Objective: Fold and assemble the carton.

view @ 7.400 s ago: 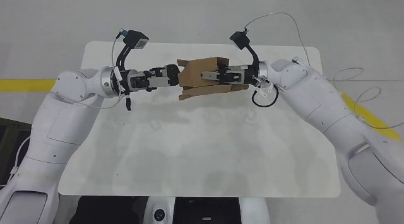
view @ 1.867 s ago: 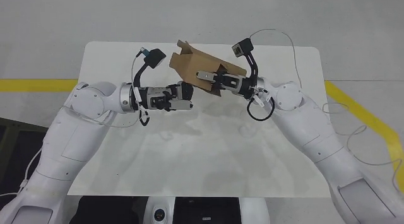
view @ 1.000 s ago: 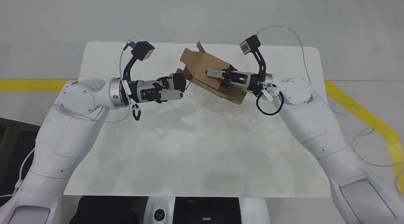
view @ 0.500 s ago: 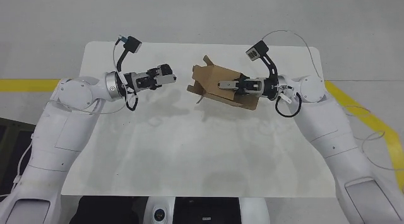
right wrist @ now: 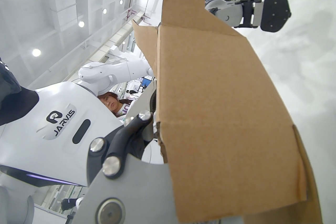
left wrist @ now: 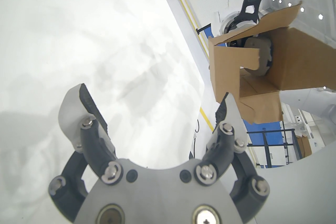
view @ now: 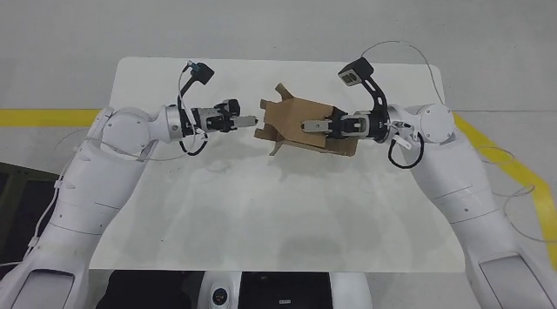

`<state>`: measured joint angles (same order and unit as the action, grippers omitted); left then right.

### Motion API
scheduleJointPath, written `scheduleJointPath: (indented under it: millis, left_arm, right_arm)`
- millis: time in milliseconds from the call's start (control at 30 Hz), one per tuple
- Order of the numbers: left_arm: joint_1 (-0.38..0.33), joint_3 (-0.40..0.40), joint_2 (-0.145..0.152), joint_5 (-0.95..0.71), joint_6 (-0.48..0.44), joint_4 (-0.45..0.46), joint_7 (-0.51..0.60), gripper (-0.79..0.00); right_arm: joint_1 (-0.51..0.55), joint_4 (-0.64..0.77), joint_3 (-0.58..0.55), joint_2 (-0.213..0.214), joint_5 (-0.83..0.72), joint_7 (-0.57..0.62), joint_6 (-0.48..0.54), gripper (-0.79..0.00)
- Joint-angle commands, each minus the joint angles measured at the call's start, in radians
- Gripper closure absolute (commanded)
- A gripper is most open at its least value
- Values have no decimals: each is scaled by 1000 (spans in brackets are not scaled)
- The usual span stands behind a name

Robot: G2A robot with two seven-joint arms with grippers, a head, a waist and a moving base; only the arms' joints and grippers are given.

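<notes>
A brown carton hangs above the back middle of the white table, partly unfolded, with loose flaps pointing at the left arm. My right gripper is shut on one carton wall; one finger lies against the outside and the other is hidden by cardboard. My left gripper stands open and holds nothing, a short gap from the carton's open end. In the left wrist view its gripper faces the carton, with one fingertip just short of the lower flap.
The tabletop in front of both arms is bare white. A yellow floor line runs past both sides of the table. A thin cable loops above the right arm. The left gripper appears beyond the carton in the right wrist view.
The left gripper, which let go of the carton earlier, has moved back toward its open end. The right gripper has turned the carton and brought it slightly to the right.
</notes>
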<state>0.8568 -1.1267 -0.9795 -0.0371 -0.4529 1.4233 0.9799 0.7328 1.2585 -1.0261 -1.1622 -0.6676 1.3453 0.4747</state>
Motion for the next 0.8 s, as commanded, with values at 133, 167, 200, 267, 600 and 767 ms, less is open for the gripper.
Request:
scheduleJointPath:
  millis: [133, 167, 200, 267, 600, 767]
  left_arm:
    - [4, 22, -2, 9, -21, 28, 16, -785]
    - [7, 25, -3, 7, -25, 33, 17, -785]
    - [10, 26, -3, 4, -28, 36, 18, -785]
    - [14, 27, -3, -4, -33, 41, 21, -785]
    - [18, 19, 0, -52, -26, 46, 43, -785]
    - [12, 18, 0, -73, -21, 42, 58, -785]
  right_arm:
    - [-3, -1, 22, -7, 1, -7, 7, 0]
    - [-5, -5, 28, -9, 3, -8, 8, 0]
    - [-8, -7, 33, -11, 4, -9, 9, 0]
    - [-13, -10, 47, -16, 3, -7, 7, 0]
    - [-23, -18, 79, -28, -20, 0, 0, 0]
    - [-25, -10, 84, -31, -37, 15, -15, 0]
